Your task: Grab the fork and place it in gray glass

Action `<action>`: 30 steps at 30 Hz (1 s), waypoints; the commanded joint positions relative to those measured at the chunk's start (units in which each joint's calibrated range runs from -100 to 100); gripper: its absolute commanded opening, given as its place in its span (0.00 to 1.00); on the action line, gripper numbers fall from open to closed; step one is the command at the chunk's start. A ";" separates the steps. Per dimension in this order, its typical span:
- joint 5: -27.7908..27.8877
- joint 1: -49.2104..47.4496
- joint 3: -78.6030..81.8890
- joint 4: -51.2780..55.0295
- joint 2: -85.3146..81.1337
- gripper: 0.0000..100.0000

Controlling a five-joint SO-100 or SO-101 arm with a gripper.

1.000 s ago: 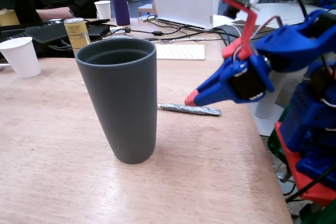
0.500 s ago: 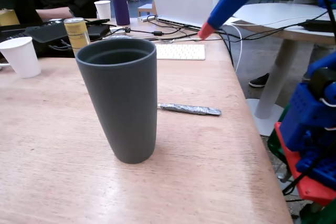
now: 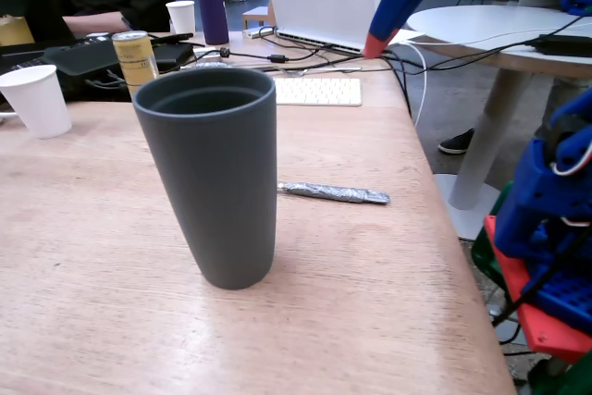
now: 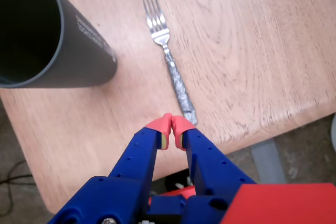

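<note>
Wrist view: end effector (image 4: pixel 171 125) pressed together, empty, above fork (image 4: pixel 169 59) beside gray glass (image 4: pixel 79 51), its print illegible

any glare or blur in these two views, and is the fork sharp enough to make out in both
Fixed view: soft overhead light leaves a pale sheen on the table near the gray glass; the fork reads only as a crinkled silvery rod, its tines hidden behind the glass. Wrist view: sharper, the fork's tines gleam clearly, the shut tool in focus, little shadow.
</note>
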 commanded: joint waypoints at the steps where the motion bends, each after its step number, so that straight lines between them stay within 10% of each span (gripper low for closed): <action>1: 3.96 0.77 -2.17 -0.93 0.67 0.00; 30: 7.03 -1.43 -8.12 -12.91 33.18 0.00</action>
